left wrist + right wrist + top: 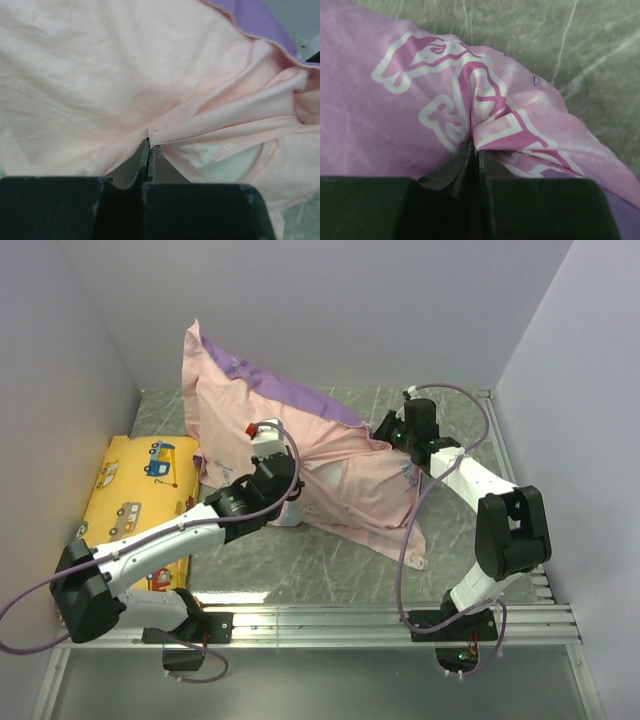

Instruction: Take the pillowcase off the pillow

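The pillowcase (240, 400) lies bunched mid-table, mostly pale pink inside out, with a purple band along its top. My left gripper (292, 488) is shut on a fold of its pink fabric (100, 75), the jaws (148, 143) pressed together. Just right of those jaws a pale patch of the case's own fabric shows between the folds. My right gripper (378, 430) is at the case's right side. Its jaws (475, 144) stand a hair apart, pinching a fold of the printed pink side (370, 130) with white lettering.
A yellow cushion (135, 495) with cartoon vehicles lies at the left, partly under the left arm. Grey walls close in the left, back and right. Bare marbled tabletop (300, 575) runs in front of the case, ending at a metal rail (330, 620).
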`<state>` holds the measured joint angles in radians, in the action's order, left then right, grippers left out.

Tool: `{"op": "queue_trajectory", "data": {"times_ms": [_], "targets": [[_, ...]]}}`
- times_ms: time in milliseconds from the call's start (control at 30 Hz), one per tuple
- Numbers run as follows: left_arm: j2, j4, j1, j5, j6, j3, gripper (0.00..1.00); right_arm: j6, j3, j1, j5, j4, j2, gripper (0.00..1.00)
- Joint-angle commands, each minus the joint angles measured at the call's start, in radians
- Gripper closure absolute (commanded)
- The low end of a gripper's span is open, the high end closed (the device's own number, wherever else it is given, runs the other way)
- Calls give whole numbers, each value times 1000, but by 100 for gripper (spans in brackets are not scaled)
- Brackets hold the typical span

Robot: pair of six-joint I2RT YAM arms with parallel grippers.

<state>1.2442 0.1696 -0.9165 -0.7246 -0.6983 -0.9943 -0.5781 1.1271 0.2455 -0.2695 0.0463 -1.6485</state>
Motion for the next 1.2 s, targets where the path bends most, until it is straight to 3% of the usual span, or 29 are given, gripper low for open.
{"op": "queue_trajectory", "data": {"times_ms": [0, 33, 133, 233, 433, 500, 667, 833, 1067, 1167], "targets": [[52, 15, 19, 11, 51, -13, 99, 63, 2, 14, 21, 256, 47, 80], [79, 7, 21, 23, 56, -30, 100, 72, 16, 20, 48, 266, 65, 68], [121, -19, 21, 62, 69, -62, 100, 86, 78, 51, 107, 332, 140, 51], [156, -30, 21, 85, 82, -95, 99, 84, 128, 78, 197, 386, 232, 43], [210, -51, 21, 105, 91, -136, 99, 47, 132, 175, 350, 418, 409, 37], [219, -61, 24, 114, 88, -142, 99, 29, 93, 224, 459, 431, 467, 36], [247, -71, 28, 140, 82, -148, 99, 6, -44, 287, 543, 399, 573, 33], [268, -102, 45, 175, 74, -142, 99, 40, -27, 350, 574, 392, 475, 29], [294, -101, 103, 215, 60, -156, 99, 34, 129, 382, 585, 414, 219, 26], [281, -119, 126, 234, 59, -132, 100, 32, 117, 409, 616, 385, 211, 25]]}}
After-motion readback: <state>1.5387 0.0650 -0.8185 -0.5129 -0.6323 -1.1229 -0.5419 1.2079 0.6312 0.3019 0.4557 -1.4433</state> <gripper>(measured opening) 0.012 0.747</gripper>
